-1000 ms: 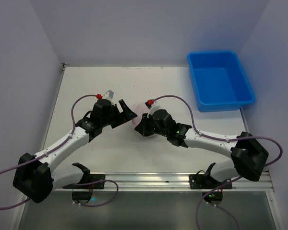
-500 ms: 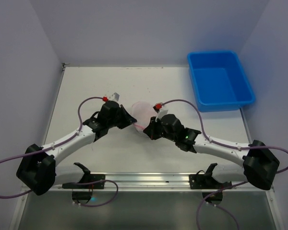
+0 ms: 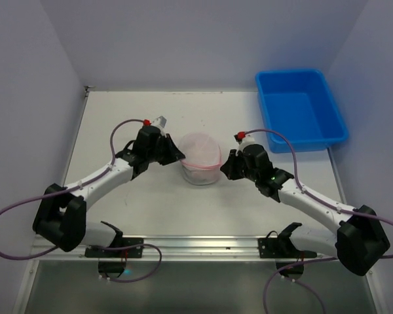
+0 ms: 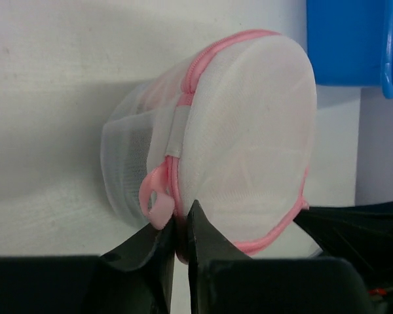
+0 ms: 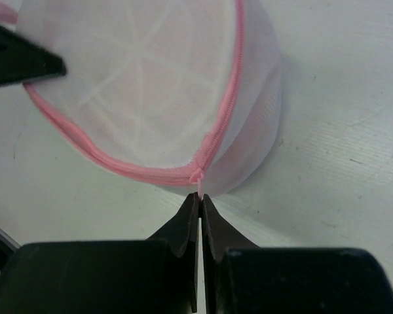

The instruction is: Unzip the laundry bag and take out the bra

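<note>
The laundry bag [image 3: 200,157] is a round white mesh pouch with pink zipper trim, sitting mid-table between both arms. My left gripper [image 3: 181,157] meets its left side. In the left wrist view that gripper [image 4: 181,226] is shut on the pink rim of the bag [image 4: 249,131], right beside a pink loop tab [image 4: 156,199]. My right gripper [image 3: 224,167] is at the bag's right side. In the right wrist view this gripper [image 5: 200,195] is shut on the thin pink zipper pull that sticks out of the bag [image 5: 150,78]. The bra is hidden.
A blue plastic bin [image 3: 300,110] stands at the back right of the table, and its corner shows in the left wrist view [image 4: 344,39]. Grey walls close in the table on the left, back and right. A metal rail runs along the near edge.
The left gripper, open a second ago, has closed on the bag's rim. The right gripper has drawn away to the right, off the bag, still shut on the zipper pull.
</note>
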`<act>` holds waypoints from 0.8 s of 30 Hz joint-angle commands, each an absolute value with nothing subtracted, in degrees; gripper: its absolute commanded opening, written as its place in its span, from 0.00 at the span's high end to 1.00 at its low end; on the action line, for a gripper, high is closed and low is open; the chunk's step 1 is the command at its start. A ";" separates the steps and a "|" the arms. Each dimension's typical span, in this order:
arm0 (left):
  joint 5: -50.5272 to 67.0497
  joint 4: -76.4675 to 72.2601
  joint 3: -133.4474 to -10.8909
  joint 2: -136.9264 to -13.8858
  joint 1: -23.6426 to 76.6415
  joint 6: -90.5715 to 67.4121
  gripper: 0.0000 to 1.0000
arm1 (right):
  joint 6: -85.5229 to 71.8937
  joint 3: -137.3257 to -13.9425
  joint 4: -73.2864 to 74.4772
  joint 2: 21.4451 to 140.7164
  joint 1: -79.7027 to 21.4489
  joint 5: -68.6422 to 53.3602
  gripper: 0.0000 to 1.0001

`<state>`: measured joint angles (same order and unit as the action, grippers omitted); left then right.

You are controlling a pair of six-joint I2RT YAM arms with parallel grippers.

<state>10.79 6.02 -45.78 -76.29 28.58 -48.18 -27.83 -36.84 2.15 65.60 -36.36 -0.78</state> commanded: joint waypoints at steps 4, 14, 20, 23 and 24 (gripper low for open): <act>12.30 9.23 -61.67 -87.88 25.93 -39.71 0.73 | -31.19 -42.18 0.36 69.86 -42.88 -7.47 1.00; 6.95 10.90 -57.41 -81.84 24.43 -48.25 0.00 | -38.67 -53.26 -11.76 82.43 -50.98 -5.45 1.00; 8.78 6.16 -44.66 -72.60 24.52 -53.96 0.07 | -38.93 -53.70 -14.15 86.57 -51.15 -8.52 1.00; 13.09 3.78 -42.89 -72.77 24.96 -55.28 0.16 | -39.02 -53.70 -14.33 87.54 -51.50 -8.62 1.00; 13.36 3.26 -42.72 -72.86 25.22 -55.37 0.19 | -38.94 -53.53 -14.24 87.54 -51.50 -8.53 1.00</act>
<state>9.96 7.60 -43.79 -72.77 24.84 -52.69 -38.39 -51.77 -10.79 87.46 -51.09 -7.55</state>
